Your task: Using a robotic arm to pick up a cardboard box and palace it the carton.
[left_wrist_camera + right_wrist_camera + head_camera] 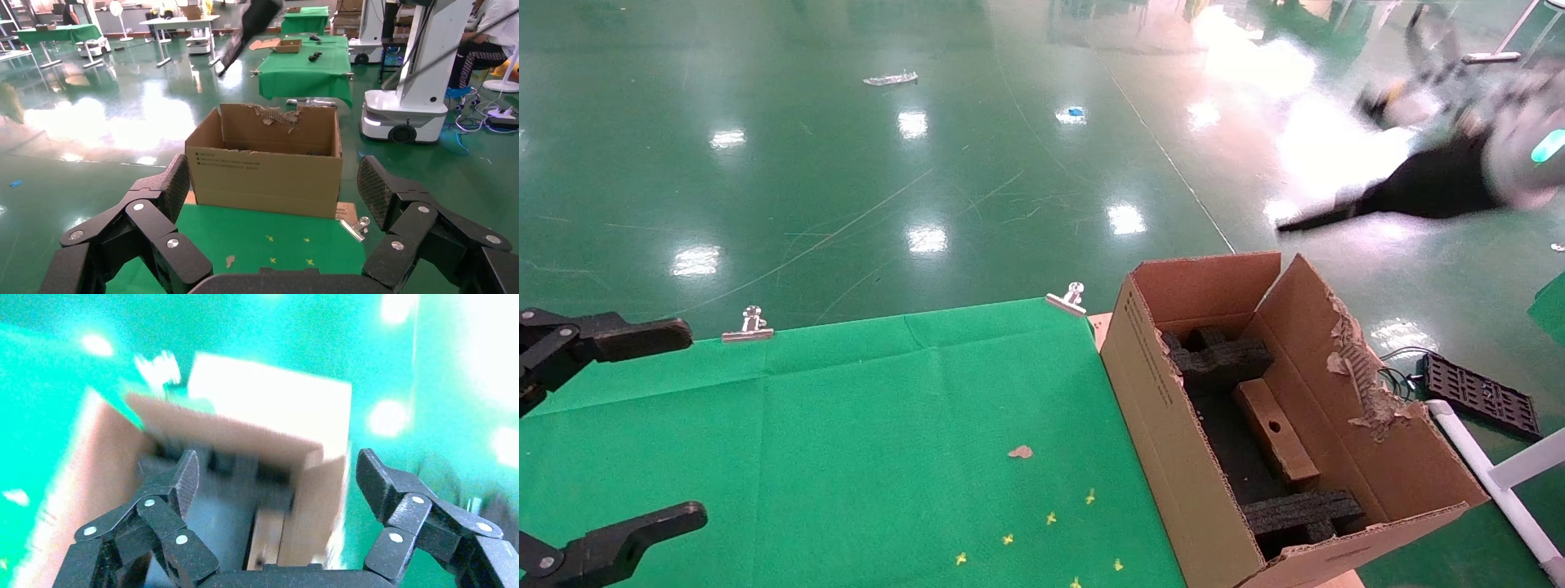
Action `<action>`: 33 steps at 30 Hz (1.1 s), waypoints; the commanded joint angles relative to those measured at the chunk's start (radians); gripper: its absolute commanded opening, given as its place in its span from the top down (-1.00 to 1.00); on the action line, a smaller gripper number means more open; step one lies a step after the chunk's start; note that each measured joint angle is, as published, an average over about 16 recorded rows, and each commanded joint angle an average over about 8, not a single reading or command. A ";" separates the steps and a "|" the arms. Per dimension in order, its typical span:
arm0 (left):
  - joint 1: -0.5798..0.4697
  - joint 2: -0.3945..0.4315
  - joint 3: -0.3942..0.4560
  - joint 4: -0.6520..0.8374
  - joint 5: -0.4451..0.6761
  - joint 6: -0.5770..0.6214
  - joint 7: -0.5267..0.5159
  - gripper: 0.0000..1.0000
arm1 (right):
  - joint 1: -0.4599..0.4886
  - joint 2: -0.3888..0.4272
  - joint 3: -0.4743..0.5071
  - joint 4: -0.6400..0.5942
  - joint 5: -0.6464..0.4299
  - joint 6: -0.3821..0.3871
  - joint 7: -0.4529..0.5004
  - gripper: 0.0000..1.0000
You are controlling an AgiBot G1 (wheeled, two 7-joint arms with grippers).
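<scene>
Brown cardboard box [1276, 429] already inside carton [1173, 408], lying between black foam blocks [1299, 513], long axis along carton's length; right gripper [278, 471] nearer, high above carton, fingers spread, empty; left gripper [273, 184] parked over green table [846, 441], spread too

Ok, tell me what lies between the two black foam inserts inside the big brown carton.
In the head view, the small narrow brown cardboard box with a round hole lies between the far foam insert and the near foam insert.
</scene>
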 commanded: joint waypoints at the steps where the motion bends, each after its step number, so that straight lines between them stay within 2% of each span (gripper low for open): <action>1: 0.000 0.000 0.000 0.000 0.000 0.000 0.000 -1.00 | 0.059 0.039 0.021 0.059 0.021 -0.007 -0.048 -1.00; 8: 0.000 0.000 0.000 0.000 0.000 0.000 0.000 -1.00 | 0.100 0.139 0.053 0.259 0.058 -0.006 -0.033 -1.00; 13: 0.000 0.000 0.001 0.001 -0.001 0.000 0.001 -1.00 | 0.072 0.168 0.106 0.343 0.086 -0.013 -0.045 -1.00; 33: -0.001 0.000 0.002 0.001 -0.001 0.000 0.001 -1.00 | -0.307 0.137 0.486 0.554 0.239 -0.118 -0.195 -1.00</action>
